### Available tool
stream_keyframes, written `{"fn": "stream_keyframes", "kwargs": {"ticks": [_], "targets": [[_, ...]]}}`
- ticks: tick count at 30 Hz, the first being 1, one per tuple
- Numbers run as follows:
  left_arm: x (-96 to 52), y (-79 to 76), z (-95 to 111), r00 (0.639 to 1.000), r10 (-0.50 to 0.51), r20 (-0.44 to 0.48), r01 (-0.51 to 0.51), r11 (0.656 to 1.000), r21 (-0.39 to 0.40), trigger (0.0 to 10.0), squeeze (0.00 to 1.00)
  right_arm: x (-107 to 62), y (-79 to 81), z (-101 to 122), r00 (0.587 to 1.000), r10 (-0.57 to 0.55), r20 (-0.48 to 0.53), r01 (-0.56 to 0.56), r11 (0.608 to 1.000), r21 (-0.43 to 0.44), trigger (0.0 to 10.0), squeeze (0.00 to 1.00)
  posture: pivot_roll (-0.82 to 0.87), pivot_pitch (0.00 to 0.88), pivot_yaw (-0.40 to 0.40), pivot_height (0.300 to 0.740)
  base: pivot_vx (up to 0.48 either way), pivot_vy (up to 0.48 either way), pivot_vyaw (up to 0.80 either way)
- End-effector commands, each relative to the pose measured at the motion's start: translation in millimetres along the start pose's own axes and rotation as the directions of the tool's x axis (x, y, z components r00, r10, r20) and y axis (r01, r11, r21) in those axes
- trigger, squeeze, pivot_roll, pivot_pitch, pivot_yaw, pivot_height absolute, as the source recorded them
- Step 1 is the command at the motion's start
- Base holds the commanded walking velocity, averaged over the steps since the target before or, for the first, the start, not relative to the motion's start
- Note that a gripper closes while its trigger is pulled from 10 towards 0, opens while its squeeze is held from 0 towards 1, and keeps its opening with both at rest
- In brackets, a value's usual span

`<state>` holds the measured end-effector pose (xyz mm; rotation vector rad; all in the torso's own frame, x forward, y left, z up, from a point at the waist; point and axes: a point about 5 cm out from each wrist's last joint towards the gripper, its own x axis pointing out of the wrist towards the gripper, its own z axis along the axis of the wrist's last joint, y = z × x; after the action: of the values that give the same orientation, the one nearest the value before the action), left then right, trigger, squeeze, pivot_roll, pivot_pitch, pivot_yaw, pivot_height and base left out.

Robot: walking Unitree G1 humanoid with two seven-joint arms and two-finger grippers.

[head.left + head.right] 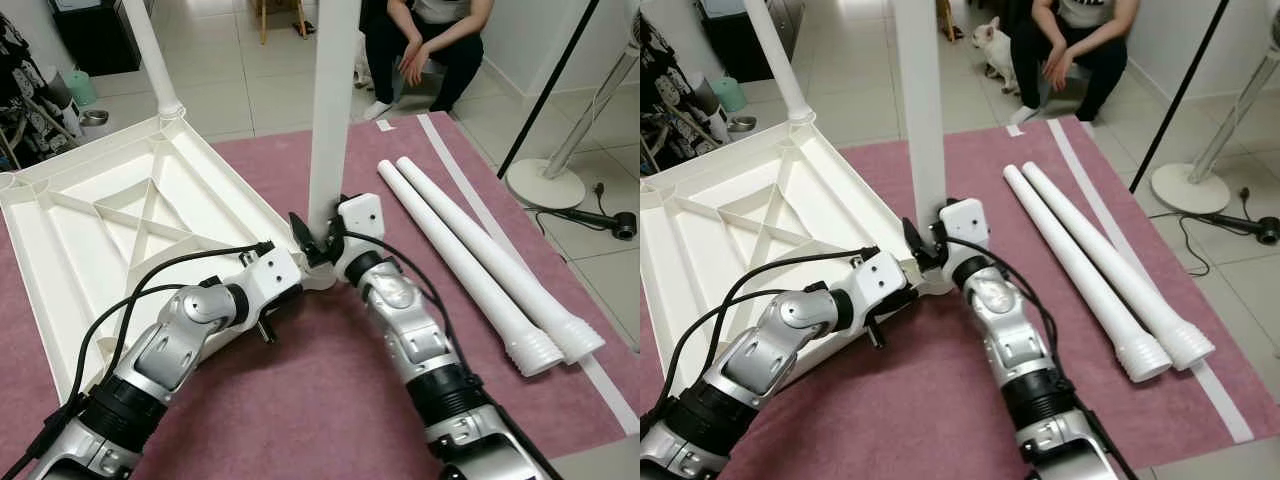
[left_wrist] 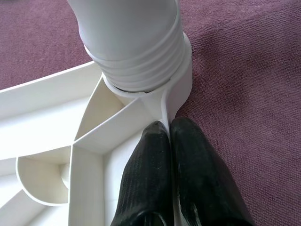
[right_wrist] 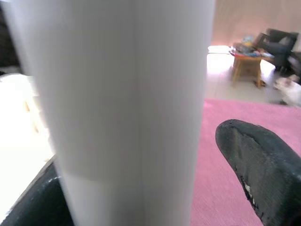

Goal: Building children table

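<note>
The upturned white tabletop [image 1: 90, 215] on the rug [image 1: 330, 400] carries two upright legs [image 1: 333, 110]; two spare legs [image 1: 470, 270] lie alongside. The left gripper [image 2: 168, 136] pinches the corner rim, fingers together; the right gripper [image 1: 320, 240] clasps the near leg.

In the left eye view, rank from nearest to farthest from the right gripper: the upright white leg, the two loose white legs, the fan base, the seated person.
1. Upright white plastic table leg, between the right gripper's jaws.
2. Two loose white table legs, on the rug to its right.
3. Seated person and round white fan base: too close to call.
</note>
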<state>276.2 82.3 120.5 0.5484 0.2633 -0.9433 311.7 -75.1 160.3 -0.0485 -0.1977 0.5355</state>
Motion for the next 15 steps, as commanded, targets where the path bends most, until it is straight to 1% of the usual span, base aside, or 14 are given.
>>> {"fn": "stream_keyframes", "kwargs": {"ticks": [1, 3, 4, 5, 6, 8, 9, 11, 12, 13, 15], "targets": [[-0.4, -5.0, -23.3, 0.994, -0.022, -0.109, 0.019, 0.999, -0.03, 10.0, 0.0, -0.8, 3.5, 2.2, 0.999, 0.035, 0.013, -0.035, 0.999, 0.024, 10.0, 0.0, 0.0, 0.0, 0.097, 0.74, 0.0, 0.0, 0.0], [-0.6, -4.9, -22.8, 0.994, -0.023, -0.107, 0.02, 0.999, -0.03, 10.0, 0.0, -3.7, 0.9, 5.3, 0.995, 0.097, 0.015, -0.097, 0.995, 0.021, 10.0, 0.0, 0.0, 0.0, 0.097, 0.74, 0.0, 0.0, 0.0], [-0.6, -4.9, -22.8, 0.994, -0.023, -0.107, 0.02, 0.999, -0.03, 10.0, 0.0, -3.7, 0.9, 5.3, 0.995, 0.097, 0.015, -0.097, 0.995, 0.021, 10.0, 0.0, 0.0, 0.0, 0.097, 0.74, 0.0, 0.0, 0.0], [-0.7, -4.9, -22.7, 0.994, -0.023, -0.106, 0.02, 0.999, -0.029, 10.0, 0.0, -6.5, -1.5, 5.6, 0.991, 0.135, 0.007, -0.136, 0.991, 0.015, 10.0, 0.0, 0.0, 0.0, 0.097, 0.74, 0.0, 0.0, 0.0], [-0.7, -4.9, -22.7, 0.994, -0.023, -0.106, 0.02, 0.999, -0.029, 10.0, 0.0, -6.5, -1.5, 5.6, 0.991, 0.135, 0.007, -0.136, 0.991, 0.015, 10.0, 0.0, 0.0, 0.0, 0.097, 0.74, 0.0, 0.0, 0.0], [-1.2, -4.9, -22.5, 0.994, -0.024, -0.104, 0.021, 0.999, -0.03, 10.0, 0.0, -12.9, -6.7, 4.1, 0.98, 0.2, -0.019, -0.2, 0.98, 0.003, 10.0, 0.0, 0.0, 0.0, 0.097, 0.74, 0.0, 0.0, 0.0], [-1.2, -4.9, -22.5, 0.994, -0.024, -0.104, 0.021, 0.999, -0.03, 10.0, 0.0, -12.9, -6.7, 4.1, 0.98, 0.2, -0.019, -0.2, 0.98, 0.003, 10.0, 0.0, 0.0, 0.0, 0.097, 0.74, 0.0, 0.0, 0.0], [-1.5, -4.9, -22.6, 0.994, -0.025, -0.104, 0.023, 0.999, -0.029, 10.0, 0.0, -18.6, -9.8, 1.9, 0.966, 0.254, -0.043, -0.254, 0.967, 0.006, 10.0, 0.0, 0.0, 0.0, 0.1, 0.74, 0.0, 0.0, 0.0], [-1.5, -4.9, -22.6, 0.994, -0.025, -0.104, 0.023, 0.999, -0.029, 10.0, 0.0, -18.6, -9.8, 1.9, 0.966, 0.254, -0.043, -0.254, 0.967, 0.006, 10.0, 0.0, 0.0, 0.0, 0.1, 0.74, 0.0, 0.0, 0.0], [-1.6, -4.6, -22.5, 0.994, -0.027, -0.104, 0.024, 0.999, -0.029, 10.0, 0.0, -21.1, -11.4, 1.3, 0.957, 0.284, -0.054, -0.283, 0.959, 0.011, 10.0, 0.0, 0.0, 0.0, 0.1, 0.74, 0.0, 0.0, 0.0], [-1.7, -4.4, -22.5, 0.994, -0.027, -0.104, 0.025, 0.999, -0.028, 10.0, 0.0, -21.9, -12.5, 1.2, 0.95, 0.305, -0.062, -0.305, 0.952, 0.011, 10.0, 0.0, 0.0, 0.0, 0.103, 0.74, 0.0, 0.0, 0.0]]}}
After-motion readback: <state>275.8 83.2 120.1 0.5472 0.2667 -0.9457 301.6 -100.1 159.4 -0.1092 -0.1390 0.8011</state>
